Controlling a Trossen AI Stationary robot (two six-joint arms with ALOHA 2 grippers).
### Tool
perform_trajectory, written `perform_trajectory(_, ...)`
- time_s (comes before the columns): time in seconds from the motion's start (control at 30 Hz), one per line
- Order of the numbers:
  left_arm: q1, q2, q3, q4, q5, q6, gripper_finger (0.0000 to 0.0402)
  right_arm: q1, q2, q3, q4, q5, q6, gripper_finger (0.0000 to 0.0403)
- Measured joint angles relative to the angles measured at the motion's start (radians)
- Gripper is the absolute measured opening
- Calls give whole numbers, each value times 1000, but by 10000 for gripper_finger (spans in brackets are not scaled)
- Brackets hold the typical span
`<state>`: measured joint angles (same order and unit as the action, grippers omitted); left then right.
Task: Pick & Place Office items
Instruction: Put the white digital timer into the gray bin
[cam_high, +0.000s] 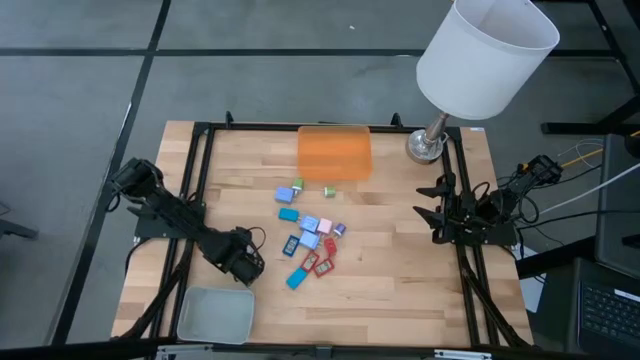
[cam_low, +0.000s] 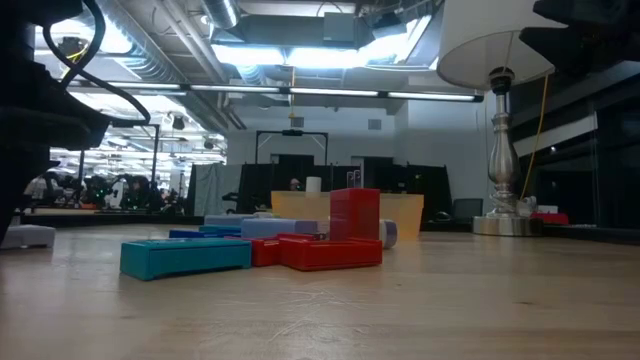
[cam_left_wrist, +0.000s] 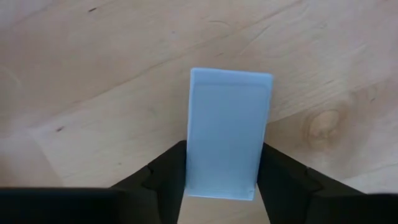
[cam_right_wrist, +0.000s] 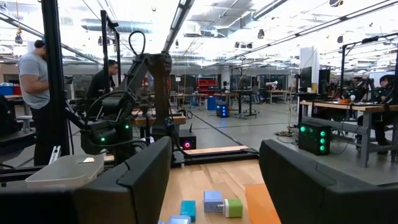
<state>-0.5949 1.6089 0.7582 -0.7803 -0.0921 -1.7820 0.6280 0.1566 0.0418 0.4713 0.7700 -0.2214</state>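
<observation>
The office items (cam_high: 310, 240) lie as a cluster of small blue, pink, purple, green and red pieces on the middle of the wooden table. In the low view they show as a teal block (cam_low: 185, 257) and red pieces (cam_low: 330, 250). My left gripper (cam_high: 245, 262) is left of the cluster, low over the table just beyond the pale grey-green tray (cam_high: 215, 313). It is shut on one light blue flat rectangle (cam_left_wrist: 229, 134). My right gripper (cam_high: 438, 210) waits open at the table's right edge, and its wide-apart fingers (cam_right_wrist: 143, 180) point across the table. My left gripper (cam_left_wrist: 224, 148) pinches the light blue flat rectangle between its two fingers, one on each long side near its end (cam_left_wrist: 199, 174). The fingers point down from above and the piece runs on past their tips toward the wood. Whether its far end touches the table I cannot tell.
A translucent orange tray (cam_high: 335, 152) sits at the table's far edge, and a lamp (cam_high: 485, 55) with a white shade and a metal base (cam_high: 425, 146) stands at the far right corner. A black frame rail (cam_high: 190, 200) runs along the table's sides. People stand in the room beyond.
</observation>
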Motion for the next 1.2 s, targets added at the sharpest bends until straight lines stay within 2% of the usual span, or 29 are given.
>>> perform_trajectory(0.13,-4,-3,2,4,-16,30,155,0,0,0,0,0,-3,241)
perform_trajectory(0.23,-23,-33,14,-16,-70,33,155,0,0,0,0,0,-3,241)
perform_trajectory(0.37,-59,-135,28,-69,-284,7,155,0,0,0,0,0,-3,241)
perform_trajectory(0.57,-151,-305,29,-46,-429,35,155,0,0,0,0,0,-3,241)
perform_trajectory(0.73,-223,-368,30,112,-299,189,155,0,0,0,0,0,-3,241)
perform_trajectory(0.87,-266,-364,30,294,-206,222,155,0,0,0,0,0,-3,241)
perform_trajectory(1.03,-307,-325,32,403,-182,176,155,0,0,0,0,0,-3,241)
perform_trajectory(1.2,-348,-215,33,421,41,39,155,0,0,0,0,0,-2,241)
